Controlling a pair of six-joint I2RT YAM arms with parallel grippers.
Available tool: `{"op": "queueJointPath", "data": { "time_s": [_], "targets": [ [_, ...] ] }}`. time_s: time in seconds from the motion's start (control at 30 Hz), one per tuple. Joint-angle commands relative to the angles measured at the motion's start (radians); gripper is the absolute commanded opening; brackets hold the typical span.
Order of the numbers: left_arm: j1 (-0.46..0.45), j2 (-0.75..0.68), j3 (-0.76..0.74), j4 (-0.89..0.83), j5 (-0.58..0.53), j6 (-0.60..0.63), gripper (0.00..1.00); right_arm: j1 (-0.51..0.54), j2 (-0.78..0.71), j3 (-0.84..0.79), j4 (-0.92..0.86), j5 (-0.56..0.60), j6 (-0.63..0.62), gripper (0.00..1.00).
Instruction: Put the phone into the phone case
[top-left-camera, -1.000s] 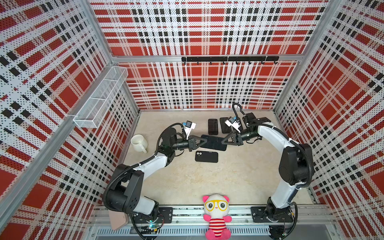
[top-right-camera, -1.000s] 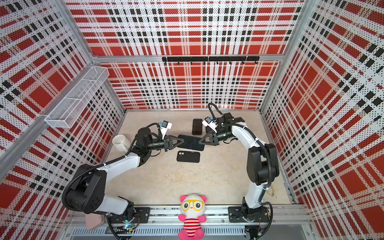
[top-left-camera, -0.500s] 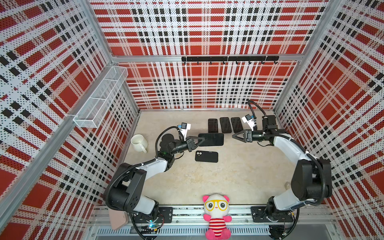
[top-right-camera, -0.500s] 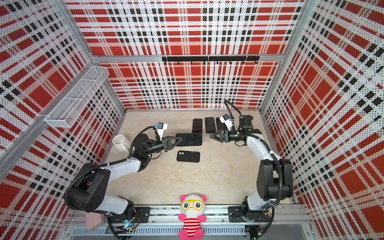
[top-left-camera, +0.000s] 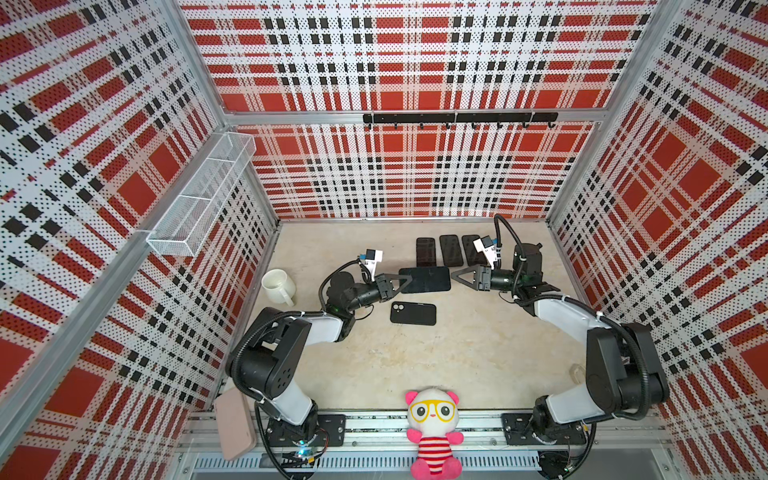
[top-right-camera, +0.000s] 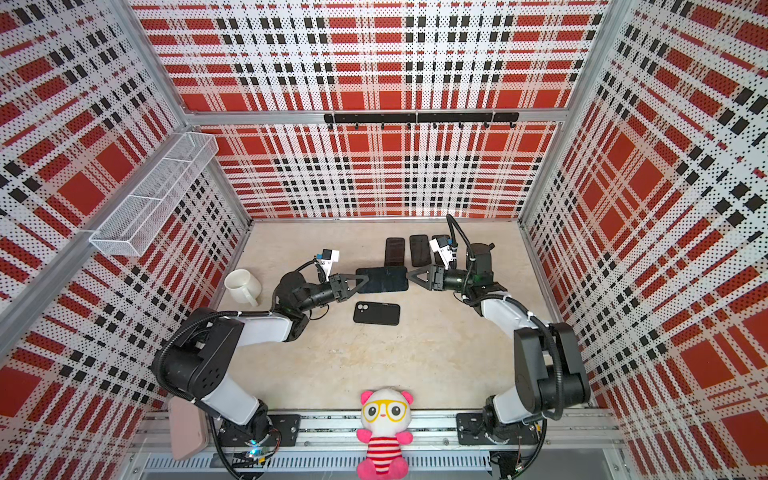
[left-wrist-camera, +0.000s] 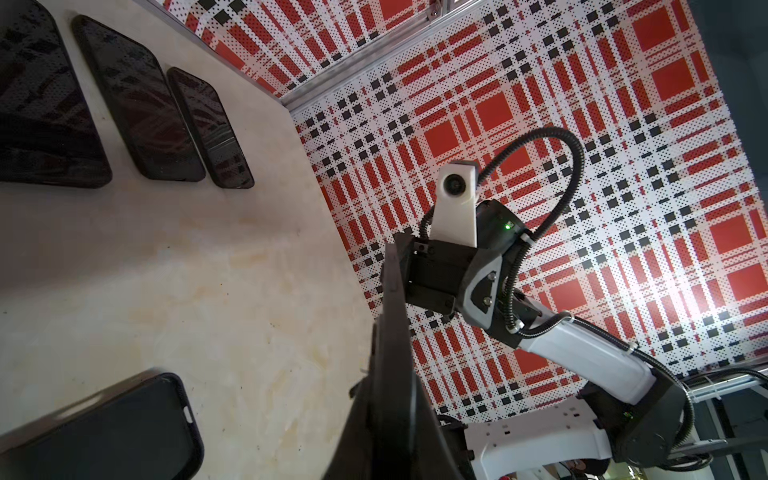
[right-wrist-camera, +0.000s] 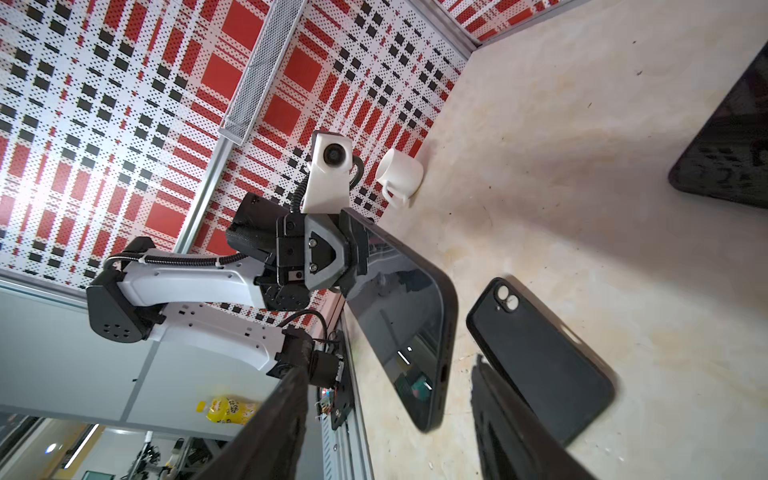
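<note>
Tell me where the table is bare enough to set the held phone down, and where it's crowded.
Free: the wide table stretch between phone case and plush toy; also the back stretch between mug and the three-phone row. Crowded: mid-back, where left gripper with phone, right gripper and case cluster.

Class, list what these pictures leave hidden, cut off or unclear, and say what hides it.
Held phone: left wrist view, edge-on, merging with the dark left claw.
Phone case: left wrist view, cut off by the frame edge.
Rightmost back-row phone: both top views, partly behind the right wrist camera.
</note>
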Motion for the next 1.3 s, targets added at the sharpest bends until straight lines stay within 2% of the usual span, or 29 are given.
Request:
{"op": "queueJointPath", "data": {
  "time_s": [0.0,0.13,0.33,0.5,0.63,0.8,1.03,1.17,1.2,1.27],
  "targets": [
    [-0.010,0.002,0.021,0.114,-0.001,-0.033,0.00,0.023,0.053,0.026,0.085,-0.006,0.066,0.65],
    [-0.012,0.024,0.029,0.124,0.012,-0.045,0.00,0.037,0.074,0.013,0.212,-0.042,0.156,0.61],
    [-0.008,0.058,0.029,0.144,0.017,-0.067,0.00,0.049,0.105,-0.011,0.397,-0.083,0.325,0.47],
    [0.001,0.082,0.015,0.240,0.010,-0.129,0.00,0.050,0.154,-0.036,0.555,-0.121,0.452,0.46],
    [-0.001,0.101,0.018,0.247,0.010,-0.131,0.00,0.068,0.175,-0.039,0.643,-0.134,0.514,0.45],
    [0.002,0.112,0.020,0.251,0.015,-0.133,0.00,0.073,0.172,-0.030,0.588,-0.135,0.474,0.38],
    [0.000,0.126,0.029,0.251,0.022,-0.127,0.00,0.075,0.139,0.015,0.299,-0.107,0.266,0.19],
    [-0.002,0.129,0.035,0.247,0.030,-0.113,0.00,0.075,0.117,0.049,0.163,-0.087,0.179,0.13],
    [-0.002,0.128,0.037,0.245,0.030,-0.109,0.02,0.075,0.113,0.057,0.144,-0.085,0.170,0.12],
    [0.004,0.121,0.040,0.231,0.031,-0.093,0.14,0.074,0.105,0.068,0.119,-0.079,0.155,0.09]
  ]
}}
